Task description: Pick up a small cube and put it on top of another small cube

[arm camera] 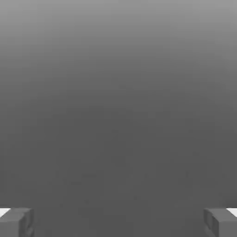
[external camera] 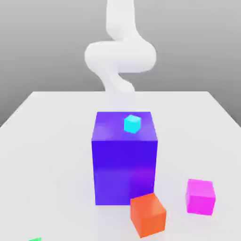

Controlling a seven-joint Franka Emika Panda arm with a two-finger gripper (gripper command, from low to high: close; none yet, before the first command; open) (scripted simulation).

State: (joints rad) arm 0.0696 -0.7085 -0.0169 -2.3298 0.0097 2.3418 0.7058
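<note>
I see the magenta cube (external camera: 200, 196) at near right, upright, no long axis; my fingers (arm camera: 118, 223) stand apart.

Magenta-pink cube (external camera: 200, 197): plain, glossy, far smaller than the purple block (external camera: 124, 162)
Pose: flat on one face, turned slightly
Place: on the white table (external camera: 56, 164), toward the exterior view's right, beyond the purple block's side
Neighbor: orange-red cube (external camera: 148, 215), near, not touching
</note>
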